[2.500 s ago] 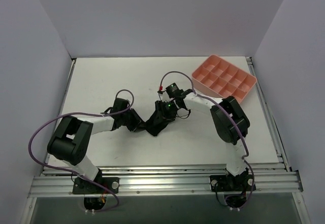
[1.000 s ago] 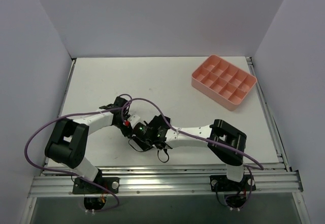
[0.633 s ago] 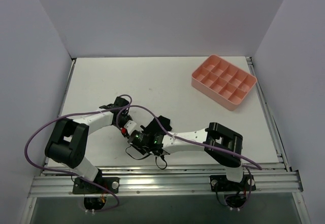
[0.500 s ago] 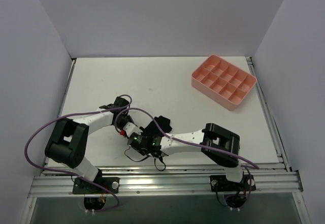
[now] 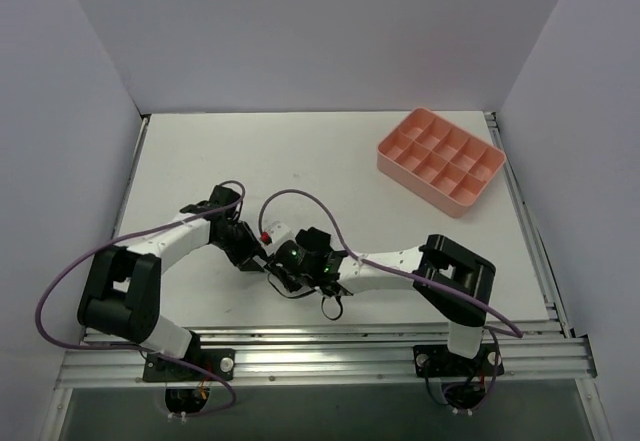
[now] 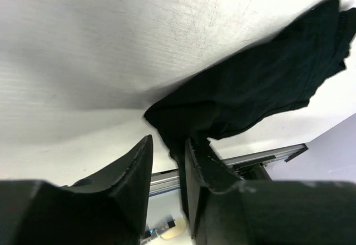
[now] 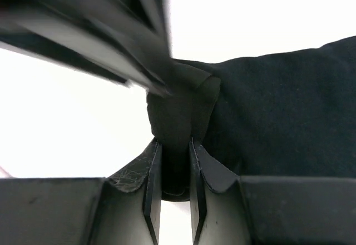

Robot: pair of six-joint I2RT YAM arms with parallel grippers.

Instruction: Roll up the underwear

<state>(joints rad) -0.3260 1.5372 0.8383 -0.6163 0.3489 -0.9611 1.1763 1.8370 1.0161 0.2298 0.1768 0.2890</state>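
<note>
The black underwear (image 6: 256, 78) lies bunched on the white table near its front edge. In the top view it is mostly hidden under the two grippers. My right gripper (image 7: 174, 145) is shut on a folded edge of the underwear (image 7: 278, 111), with the fabric pinched between its pads. My left gripper (image 6: 168, 142) stands slightly open. A corner of the fabric touches its right finger (image 6: 197, 161), and light shows through the gap. In the top view the left gripper (image 5: 256, 258) and the right gripper (image 5: 272, 264) meet tip to tip.
The pink compartment tray (image 5: 441, 159) stands at the back right, far from both grippers. The metal rail (image 5: 320, 346) along the table's front edge is close in front of the grippers. Purple cables loop over both arms.
The right gripper went from mid-table toward the front left, then moved slightly back and right. The left gripper shifted left and forward and now meets the fabric's end.
</note>
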